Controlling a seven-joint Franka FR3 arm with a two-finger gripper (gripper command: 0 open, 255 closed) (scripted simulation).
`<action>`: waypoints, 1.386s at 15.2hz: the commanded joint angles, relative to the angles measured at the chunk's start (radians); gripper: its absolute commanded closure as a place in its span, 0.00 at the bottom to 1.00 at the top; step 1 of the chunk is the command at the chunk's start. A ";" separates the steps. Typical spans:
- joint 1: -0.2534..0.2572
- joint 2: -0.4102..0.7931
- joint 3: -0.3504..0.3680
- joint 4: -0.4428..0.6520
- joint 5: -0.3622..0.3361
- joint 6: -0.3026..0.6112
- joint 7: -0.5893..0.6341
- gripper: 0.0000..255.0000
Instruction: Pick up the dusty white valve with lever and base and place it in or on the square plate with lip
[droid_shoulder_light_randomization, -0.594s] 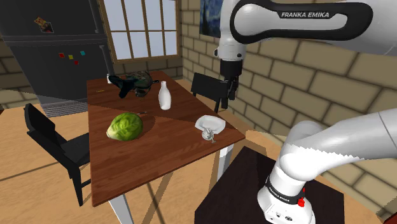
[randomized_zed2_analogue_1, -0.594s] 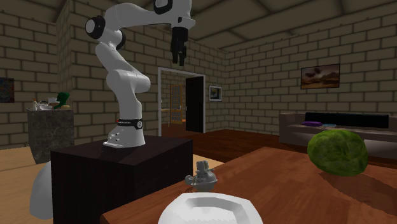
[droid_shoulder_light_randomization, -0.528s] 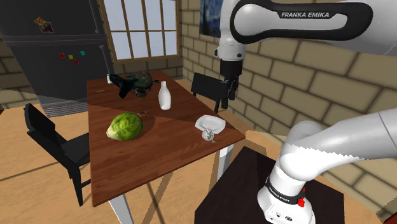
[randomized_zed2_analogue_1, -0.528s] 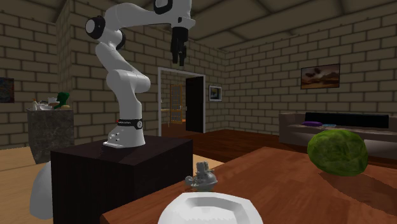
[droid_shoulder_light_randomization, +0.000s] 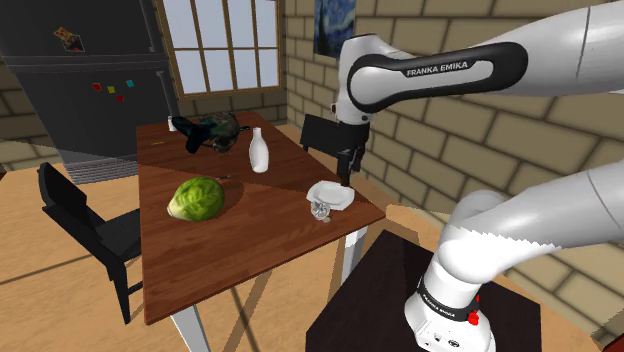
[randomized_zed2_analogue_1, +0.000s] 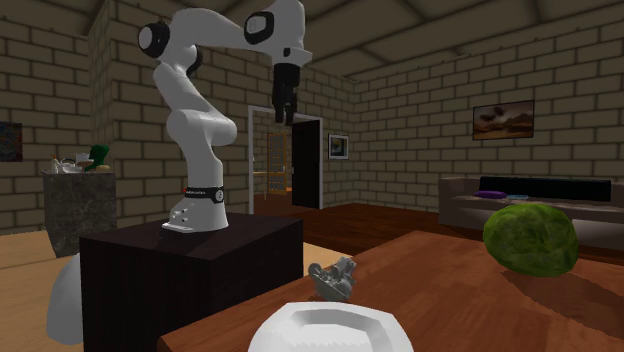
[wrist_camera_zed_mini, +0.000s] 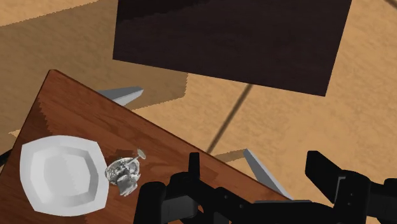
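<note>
Two fingers stand apart on the hand (droid_shoulder_light_randomization: 346, 176), above the worktop (droid_shoulder_light_randomization: 240, 245). In the shoulder view the valve (droid_shoulder_light_randomization: 321, 210) sits just beside the square plate (droid_shoulder_light_randomization: 336, 193), at its seven o'clock. Best to descend centred over the valve's body before closing.

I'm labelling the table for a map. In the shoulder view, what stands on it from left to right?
green cabbage → white bottle → square plate
</note>
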 joint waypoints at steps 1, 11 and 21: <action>-0.011 0.033 -0.011 -0.039 -0.021 0.086 -0.016 0.00; -0.077 0.324 -0.068 -0.114 -0.122 0.514 -0.074 0.00; -0.141 0.733 -0.121 -0.017 -0.219 0.894 -0.095 0.00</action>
